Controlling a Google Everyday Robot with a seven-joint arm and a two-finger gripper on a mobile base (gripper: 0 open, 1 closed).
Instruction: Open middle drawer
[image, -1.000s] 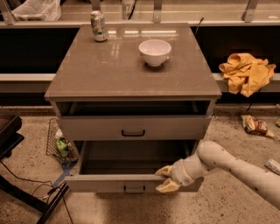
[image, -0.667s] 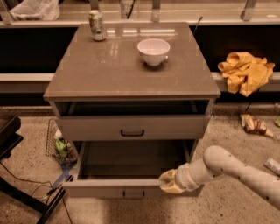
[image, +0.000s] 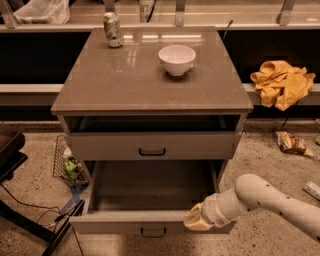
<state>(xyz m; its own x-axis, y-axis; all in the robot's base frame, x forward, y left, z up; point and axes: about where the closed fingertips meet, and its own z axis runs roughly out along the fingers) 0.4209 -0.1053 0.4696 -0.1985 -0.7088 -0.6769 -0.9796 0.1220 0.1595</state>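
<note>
Speckled floor (image: 272, 167), grey-beige cabinet (image: 140, 82) with white bowl (image: 177, 59) and can (image: 113, 30) on top; the middle drawer (image: 150, 187) is low in view, pulled well out, the gripper (image: 197, 220) at its front rim's right end, open or closed can't be told. Risk: pulling from that corner could skew and jam it, or overpulling could run it off its slides. Drawer looks wide, low-fronted, pale inside bare, small black loop handle (image: 153, 231).

Cabinet top (image: 145, 80) glossy, smooth. Bowl (image: 177, 59) glazed. Cloth (image: 281, 82) soft, crumpled. Gripper (image: 196, 220) matt plastic, at middle drawer (image: 120, 222) front.
</note>
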